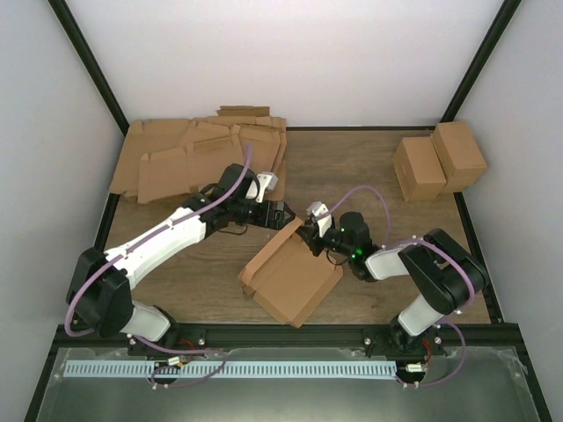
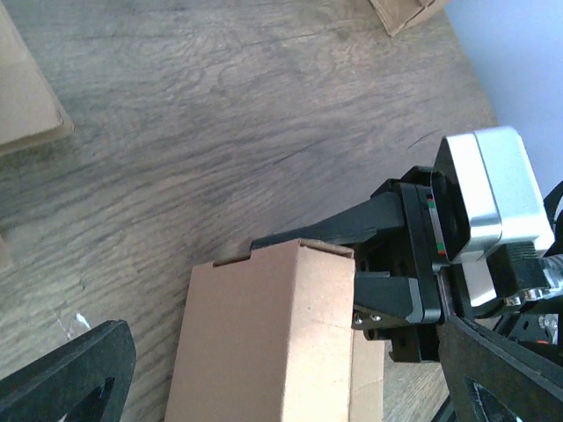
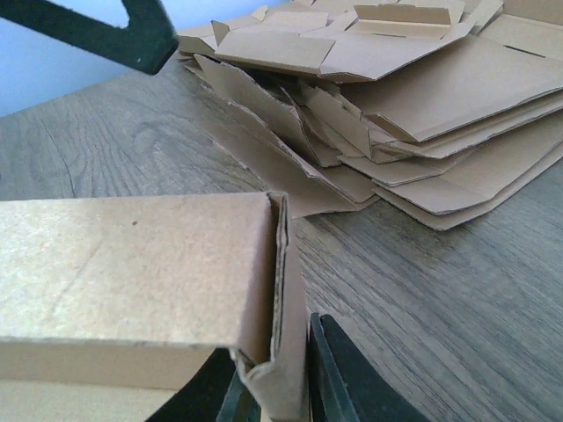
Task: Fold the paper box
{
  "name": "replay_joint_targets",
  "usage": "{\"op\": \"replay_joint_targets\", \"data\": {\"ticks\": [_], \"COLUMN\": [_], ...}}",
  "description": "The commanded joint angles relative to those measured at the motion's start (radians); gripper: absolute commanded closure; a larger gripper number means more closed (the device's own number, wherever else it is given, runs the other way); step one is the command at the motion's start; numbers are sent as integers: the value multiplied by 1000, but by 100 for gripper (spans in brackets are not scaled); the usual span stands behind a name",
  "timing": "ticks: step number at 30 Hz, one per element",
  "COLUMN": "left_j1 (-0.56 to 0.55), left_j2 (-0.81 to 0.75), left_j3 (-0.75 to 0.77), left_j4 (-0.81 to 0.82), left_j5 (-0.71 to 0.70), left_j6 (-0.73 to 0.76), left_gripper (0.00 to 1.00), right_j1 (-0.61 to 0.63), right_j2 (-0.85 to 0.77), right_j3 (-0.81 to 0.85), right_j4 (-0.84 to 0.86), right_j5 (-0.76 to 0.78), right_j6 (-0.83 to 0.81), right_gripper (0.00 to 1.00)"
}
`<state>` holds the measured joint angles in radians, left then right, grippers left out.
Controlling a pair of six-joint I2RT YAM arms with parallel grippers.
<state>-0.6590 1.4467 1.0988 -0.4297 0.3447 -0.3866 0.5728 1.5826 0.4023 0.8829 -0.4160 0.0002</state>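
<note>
Two grippers meet over the middle of the desk [image 1: 352, 176]. The right gripper [image 1: 309, 236] is almost closed. Its two fingers [image 3: 347, 387] pinch the end of a raised side wall of the paper box [image 1: 295, 280], right at the box's far corner, and cardboard fills the narrow gap between them. The left gripper [image 1: 280, 214] is just beside it on its left, spread as wide as it goes. In the left wrist view one finger [image 2: 66, 374] shows on each side of the folded wall, with open space between finger and cardboard on both sides, so it holds nothing. Whether it brushes the box I cannot tell.

There is one paper box. It lies on the desk, reaching from the two grippers back toward the arm bases, and it is turned cornerwise. One corner points away from the bases into the right gripper, and the opposite corner points at the near edge. The raised wall runs from the pinched corner back toward the near left. From above its sides look almost equal, so the long axis is hard to call.

Beyond the left gripper, to its far left, lies one loose stack of flat cardboard sheets [image 1: 176, 163], too overlapped to count. Well apart from the right gripper, to its far right, stand two closed cartons [image 1: 420, 169], touching side by side.
</note>
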Motion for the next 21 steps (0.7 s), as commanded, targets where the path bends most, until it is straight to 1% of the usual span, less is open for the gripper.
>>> {"op": "replay_joint_targets", "data": {"ticks": [1,8,14,21], "left_j1": [18,27,29,34], "left_j2": [24,47,36,79], "left_j3": [6,-13,-43,-58], "left_j4": [64,104,125,131], "left_j5": [51,95,106,106], "left_j6": [-22,-28,-12,-22], "left_gripper": [4,7,6,10], "right_j1": [10,12,16,17], "right_j2": [-15,-14,-10,-8], "right_j3": [4,7,13,19], "right_j4": [25,22,19,13], "right_j5": [-29,-40,-44,-44], "right_j6": [0,1,2,0], "right_gripper": [84,83,83,83]}}
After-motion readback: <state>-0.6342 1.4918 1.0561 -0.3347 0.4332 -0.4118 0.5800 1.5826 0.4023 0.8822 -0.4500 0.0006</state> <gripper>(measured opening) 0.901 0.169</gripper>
